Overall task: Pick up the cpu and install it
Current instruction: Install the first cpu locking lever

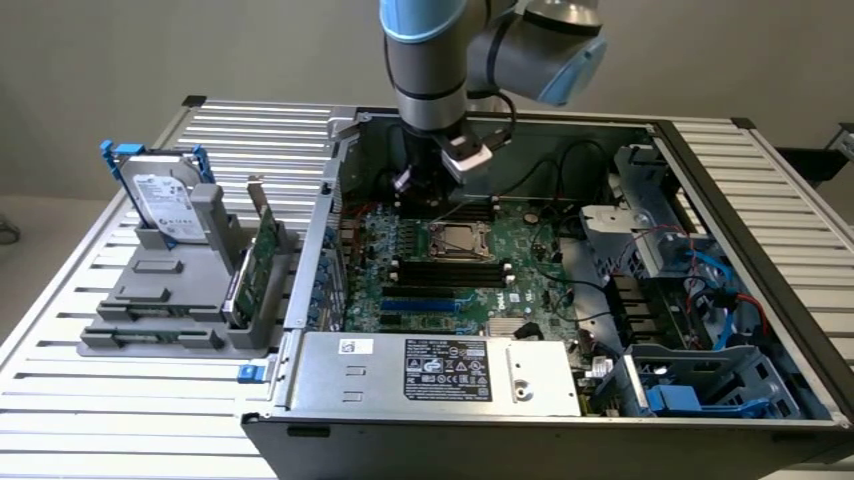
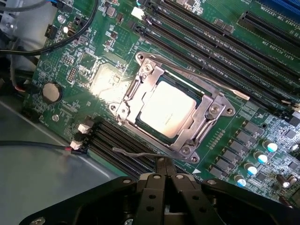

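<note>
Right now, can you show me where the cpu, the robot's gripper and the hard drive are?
cpu (image 2: 166, 109): wrist view, middle of its shiny metal top, in the socket.
gripper (image 2: 164, 164): wrist view, tips of its shut fingers.
hard drive (image 1: 170, 205): exterior view, its silver labelled face.

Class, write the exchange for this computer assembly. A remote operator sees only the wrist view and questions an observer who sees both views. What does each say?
Operator: I see the small silvery square cpu lying in its metal socket frame, and the black gripper shut, holding nothing. Does anything stand outside the case?
Observer: Yes. A silver hard drive with a blue bracket stands upright in a grey holder, at the exterior view's left.
Operator: Anything beside it?
Observer: A thin green circuit card stands on edge in the same holder, between the drive and the open computer case.
</note>
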{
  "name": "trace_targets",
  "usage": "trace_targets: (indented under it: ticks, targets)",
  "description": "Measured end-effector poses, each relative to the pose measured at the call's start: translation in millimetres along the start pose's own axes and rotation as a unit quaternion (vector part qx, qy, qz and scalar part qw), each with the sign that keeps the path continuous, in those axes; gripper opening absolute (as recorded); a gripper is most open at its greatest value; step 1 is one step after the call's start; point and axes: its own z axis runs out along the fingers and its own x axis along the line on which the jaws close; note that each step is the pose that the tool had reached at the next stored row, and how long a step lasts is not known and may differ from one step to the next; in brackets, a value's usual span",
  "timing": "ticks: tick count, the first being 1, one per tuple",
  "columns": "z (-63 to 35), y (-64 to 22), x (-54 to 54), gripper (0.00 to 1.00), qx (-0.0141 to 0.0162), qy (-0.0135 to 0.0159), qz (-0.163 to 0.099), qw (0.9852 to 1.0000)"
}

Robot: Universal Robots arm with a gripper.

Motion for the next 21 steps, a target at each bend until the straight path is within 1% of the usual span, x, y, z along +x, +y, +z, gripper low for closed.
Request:
trace_targets:
  ticks: [9, 21]
  targets:
    - [5.3, 2.3, 2.3, 0.11, -0.0016, 0.0026, 0.0, 1.0]
    - [9.2, 3.8, 6.4, 0.11, -0.0031, 0.0049, 0.001, 1.0]
